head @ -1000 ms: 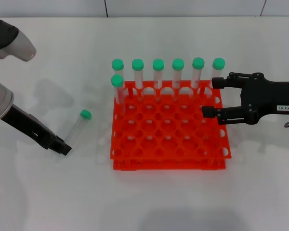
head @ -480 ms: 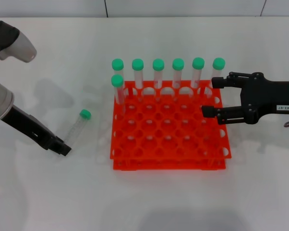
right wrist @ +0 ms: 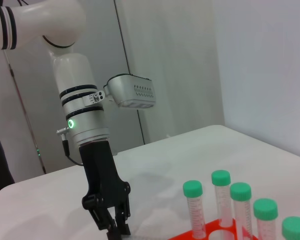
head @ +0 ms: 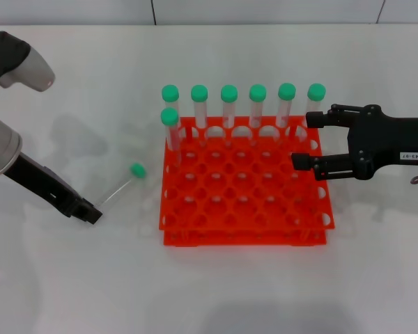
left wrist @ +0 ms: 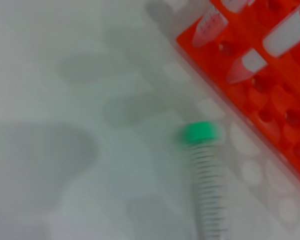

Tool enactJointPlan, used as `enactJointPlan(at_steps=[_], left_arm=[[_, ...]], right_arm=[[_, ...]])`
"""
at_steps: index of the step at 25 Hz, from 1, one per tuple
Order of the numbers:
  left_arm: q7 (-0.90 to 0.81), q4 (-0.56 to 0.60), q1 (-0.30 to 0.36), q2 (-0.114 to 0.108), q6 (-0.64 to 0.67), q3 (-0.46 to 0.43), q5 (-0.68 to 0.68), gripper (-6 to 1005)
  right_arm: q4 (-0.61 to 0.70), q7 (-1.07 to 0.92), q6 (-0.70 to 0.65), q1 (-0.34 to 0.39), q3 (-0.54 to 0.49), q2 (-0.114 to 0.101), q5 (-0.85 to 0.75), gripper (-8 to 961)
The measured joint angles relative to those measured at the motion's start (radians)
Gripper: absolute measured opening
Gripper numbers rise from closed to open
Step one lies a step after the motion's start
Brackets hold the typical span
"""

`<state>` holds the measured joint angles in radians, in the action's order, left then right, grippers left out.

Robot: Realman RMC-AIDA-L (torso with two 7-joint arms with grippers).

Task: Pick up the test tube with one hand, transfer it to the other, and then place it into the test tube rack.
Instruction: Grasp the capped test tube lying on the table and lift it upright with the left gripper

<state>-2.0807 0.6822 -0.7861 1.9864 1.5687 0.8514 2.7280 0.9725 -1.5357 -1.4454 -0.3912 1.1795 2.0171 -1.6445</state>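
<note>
Step in hand: pickup. Left gripper [head: 90, 212], low on the table left of the test tube rack [head: 244, 229], appears closed on the foot of the test tube [head: 122, 186], its green cap tilted up toward the rack, though the grasp itself is poorly seen. Right gripper [head: 303, 139] hovers over the rack's right edge, jaws wide and empty; next move calls for carrying the tube across to it for handover.

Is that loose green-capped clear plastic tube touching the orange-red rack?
Apart. The head view shows bare white table between the tube and the rack.
</note>
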Motion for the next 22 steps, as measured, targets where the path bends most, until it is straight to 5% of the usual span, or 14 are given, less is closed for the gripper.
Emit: enactJointPlan(at_steps=[22], left_arm=[[-0.007,0.000,0.001,0.002,-0.006,-0.003,-0.002,180]], right_arm=[[0.000,0.005,0.003,0.001,0.000,0.000,0.011,855]])
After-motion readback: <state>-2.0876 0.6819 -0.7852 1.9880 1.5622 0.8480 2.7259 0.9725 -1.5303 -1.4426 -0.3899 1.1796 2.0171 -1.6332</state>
